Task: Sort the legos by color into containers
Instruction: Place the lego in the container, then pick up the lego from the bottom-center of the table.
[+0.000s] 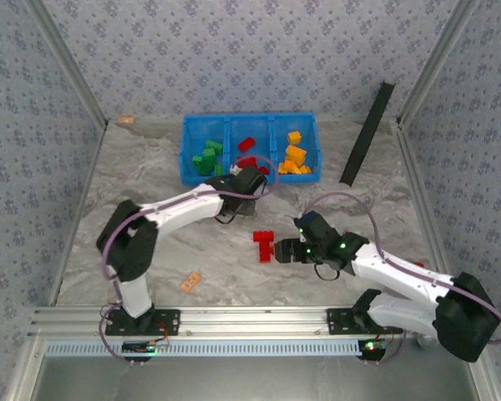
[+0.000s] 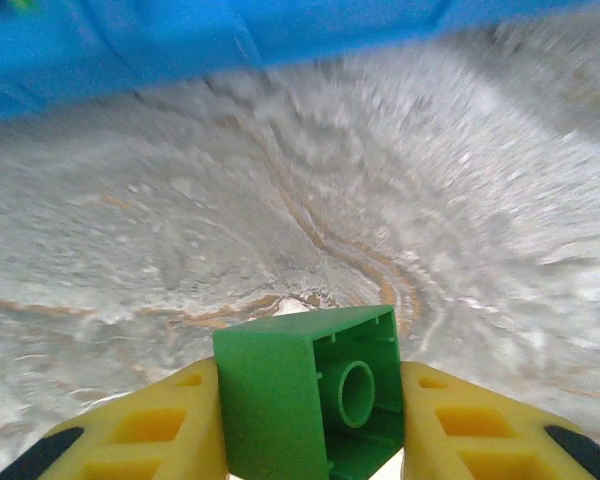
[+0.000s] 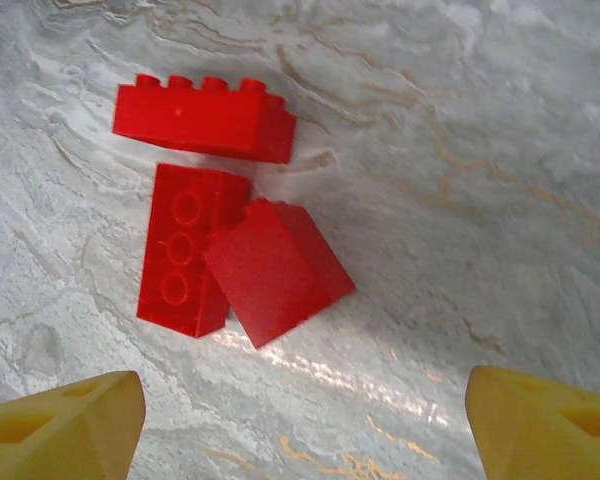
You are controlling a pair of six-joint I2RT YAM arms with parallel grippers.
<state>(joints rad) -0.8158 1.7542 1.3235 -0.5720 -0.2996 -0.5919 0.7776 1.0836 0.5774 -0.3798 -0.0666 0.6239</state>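
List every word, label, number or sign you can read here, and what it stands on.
No text is readable. The green studded plastic brick in the left gripper shows a bare underside; the three red plastic bricks on the marbled table and the bright blue plastic bin tray carry no legible marks. The wallpaper bears only a pattern.

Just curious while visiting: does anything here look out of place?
Yes. A small peach flat piece lies alone near the left arm's base, and a black strip lies slanted by the right wall; neither looks like a brick.
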